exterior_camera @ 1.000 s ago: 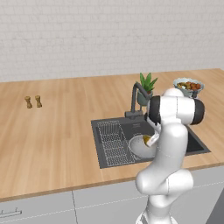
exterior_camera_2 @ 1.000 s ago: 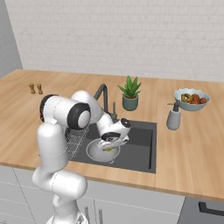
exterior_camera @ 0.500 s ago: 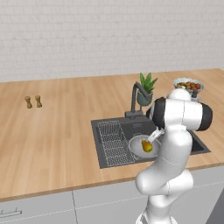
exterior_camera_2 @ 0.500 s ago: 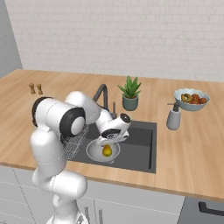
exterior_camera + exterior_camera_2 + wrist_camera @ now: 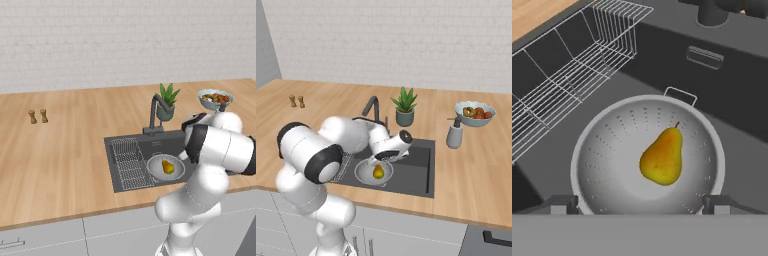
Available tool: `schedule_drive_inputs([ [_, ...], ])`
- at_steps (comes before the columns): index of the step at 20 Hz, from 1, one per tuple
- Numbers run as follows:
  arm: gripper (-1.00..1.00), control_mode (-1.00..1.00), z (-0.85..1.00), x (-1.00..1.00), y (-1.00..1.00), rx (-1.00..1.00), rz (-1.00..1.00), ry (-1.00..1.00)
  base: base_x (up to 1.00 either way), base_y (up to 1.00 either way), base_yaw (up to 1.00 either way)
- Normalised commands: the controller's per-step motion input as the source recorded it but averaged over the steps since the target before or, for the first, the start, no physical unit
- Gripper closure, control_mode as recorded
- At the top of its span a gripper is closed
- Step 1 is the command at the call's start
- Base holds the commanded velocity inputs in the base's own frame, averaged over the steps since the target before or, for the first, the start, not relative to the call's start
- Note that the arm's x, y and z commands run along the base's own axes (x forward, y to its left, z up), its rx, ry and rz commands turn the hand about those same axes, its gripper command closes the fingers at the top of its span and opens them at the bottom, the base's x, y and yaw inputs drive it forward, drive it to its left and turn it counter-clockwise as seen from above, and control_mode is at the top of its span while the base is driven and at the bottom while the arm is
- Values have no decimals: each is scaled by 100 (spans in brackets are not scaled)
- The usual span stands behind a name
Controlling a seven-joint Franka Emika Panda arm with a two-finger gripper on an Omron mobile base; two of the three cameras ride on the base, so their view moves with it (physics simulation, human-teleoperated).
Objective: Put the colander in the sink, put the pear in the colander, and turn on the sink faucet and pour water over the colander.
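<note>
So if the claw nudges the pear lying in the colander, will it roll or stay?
The pear lies on its side, rounded, so it would probably roll. The curved colander wall should bring it back to the middle. Its smooth skin looks possibly slippery.

The arm (image 5: 220,150) hides the right part of the sink (image 5: 130,175)

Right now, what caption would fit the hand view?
Pear lying in the colander inside the sink, open gripper above.

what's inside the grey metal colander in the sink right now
One yellow-green pear lies on its side in the round perforated grey metal colander, alone. The spot of colander floor under the pear is covered.
</note>
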Motion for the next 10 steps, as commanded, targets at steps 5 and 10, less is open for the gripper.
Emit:
schedule_drive_inputs([
  [5, -100, -100, 56, -21, -21, 5, -2, -11, 0, 0, 0],
  [10, -100, -100, 57, -5, -4, 6, -1, -8, 0, 0, 0],
])
